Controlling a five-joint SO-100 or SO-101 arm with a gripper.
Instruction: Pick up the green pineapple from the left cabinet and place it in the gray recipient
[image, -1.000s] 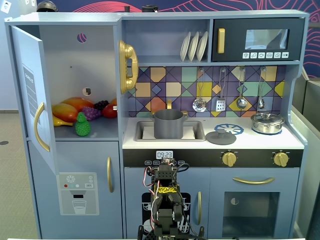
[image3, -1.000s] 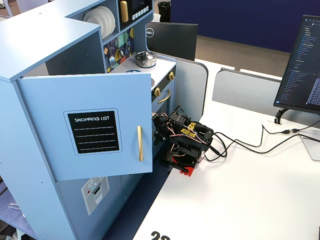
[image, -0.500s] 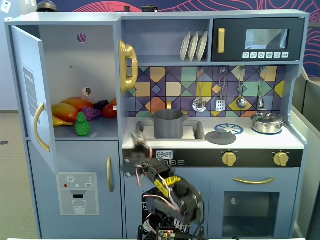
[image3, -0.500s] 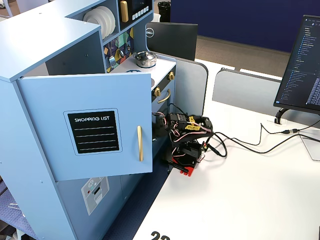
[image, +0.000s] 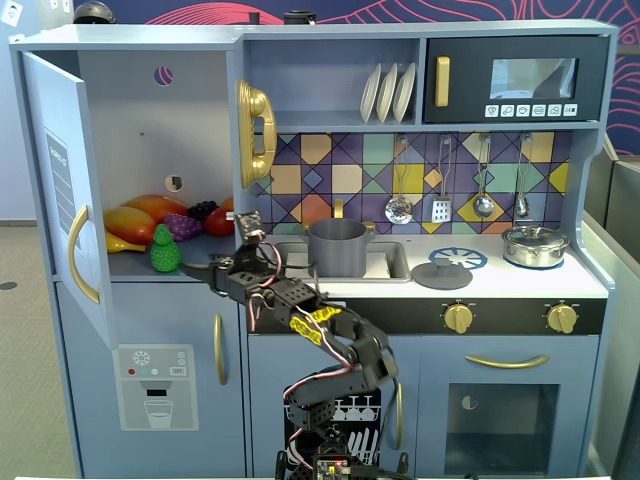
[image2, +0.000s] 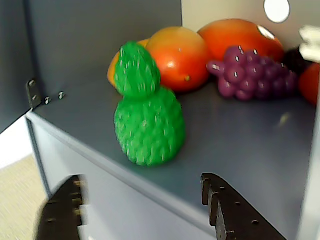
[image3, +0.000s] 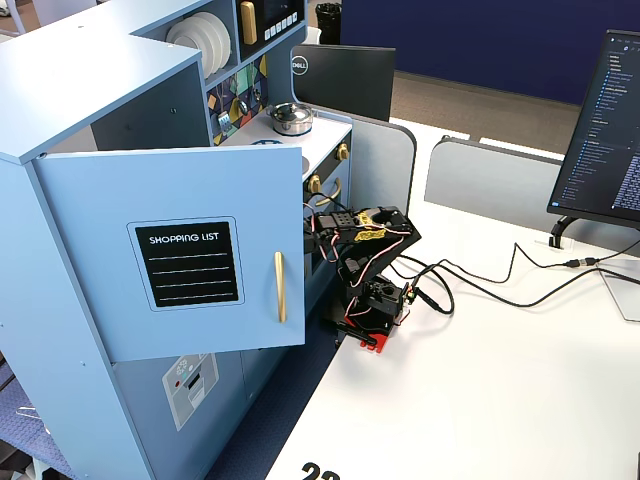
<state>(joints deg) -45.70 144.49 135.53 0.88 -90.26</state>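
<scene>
The green pineapple (image: 165, 250) stands upright near the front edge of the left cabinet's gray-blue shelf (image: 200, 272); the cabinet door (image: 62, 190) is swung open. In the wrist view the pineapple (image2: 147, 115) is straight ahead, just beyond my gripper (image2: 141, 182). The jaws are wide open and empty, at the shelf's front edge, not touching the fruit. In a fixed view my gripper (image: 195, 266) reaches in from the right, close to the pineapple. The gray recipient (image: 337, 247) stands in the sink to the right. In another fixed view the door (image3: 180, 250) hides the pineapple and the gripper.
Orange-red mangoes (image2: 177, 57) and a purple grape bunch (image2: 250, 72) lie behind the pineapple. A gold toy phone (image: 255, 135) hangs on the cabinet's right wall. A shiny lidded pot (image: 535, 243) and a gray lid (image: 441, 272) are on the counter.
</scene>
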